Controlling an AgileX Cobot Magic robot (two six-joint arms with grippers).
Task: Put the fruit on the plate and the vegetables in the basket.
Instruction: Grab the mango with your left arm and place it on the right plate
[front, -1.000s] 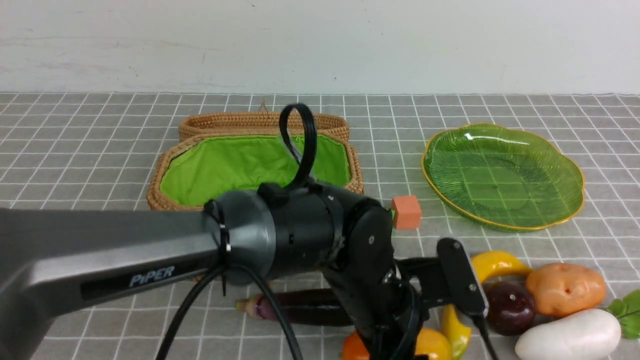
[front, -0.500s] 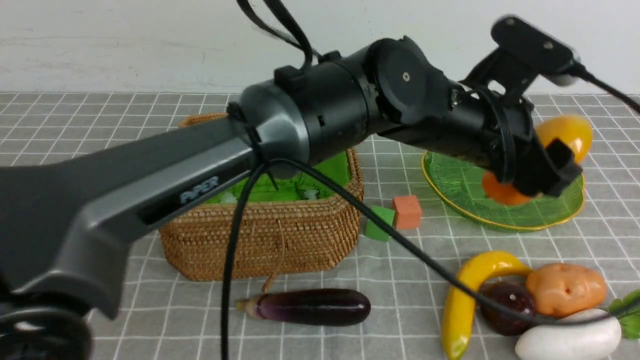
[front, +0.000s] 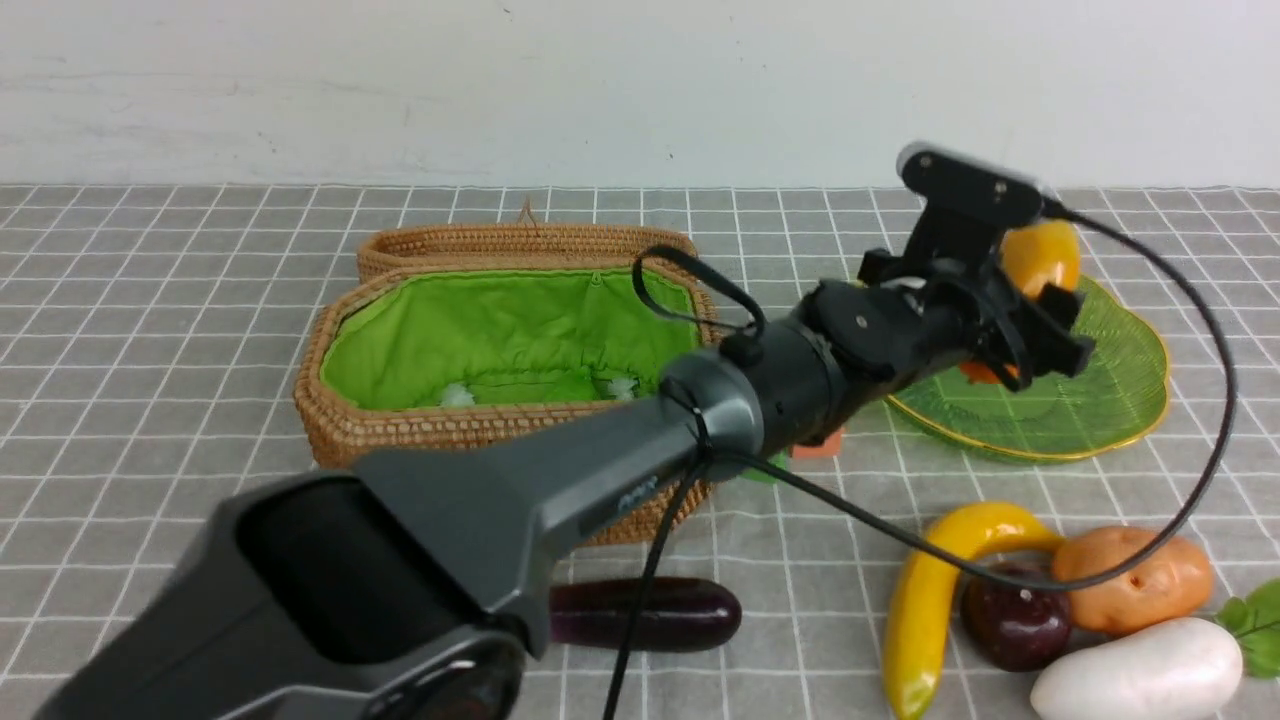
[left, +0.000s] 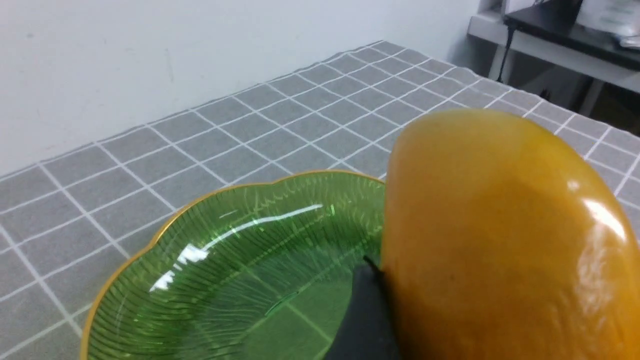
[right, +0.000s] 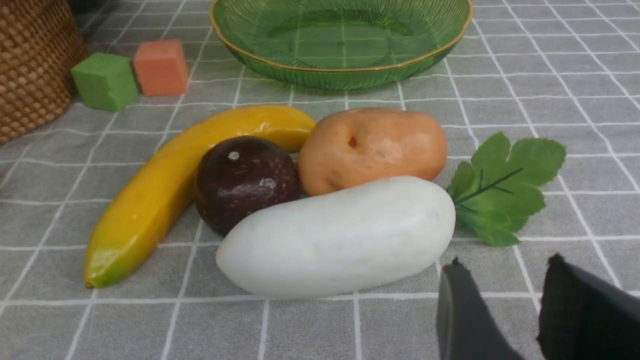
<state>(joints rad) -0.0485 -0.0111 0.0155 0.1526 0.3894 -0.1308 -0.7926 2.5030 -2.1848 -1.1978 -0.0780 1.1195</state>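
My left gripper (front: 1030, 320) is shut on the glossy orange-yellow mango (front: 1040, 255) and holds it just over the green plate (front: 1100, 400). In the left wrist view the mango (left: 500, 240) fills the jaws, with one finger (left: 361, 315) against its side above the plate (left: 225, 270). At the front right the banana (right: 165, 185), dark purple fruit (right: 245, 180), potato (right: 372, 147) and white radish (right: 340, 235) lie together. My right gripper (right: 505, 260) stands open and empty, low beside the radish's leaves (right: 505, 185). An eggplant (front: 660, 612) lies in front of the open basket (front: 500, 330).
A green cube (right: 105, 80) and an orange cube (right: 160, 67) sit between the basket (right: 30, 65) and the plate (right: 340, 35). The left arm's long dark link crosses the front view from bottom left toward the plate, hiding part of the basket's front.
The left arm rose from low over the front of the table with the mango and carried it back and right to above the plate.
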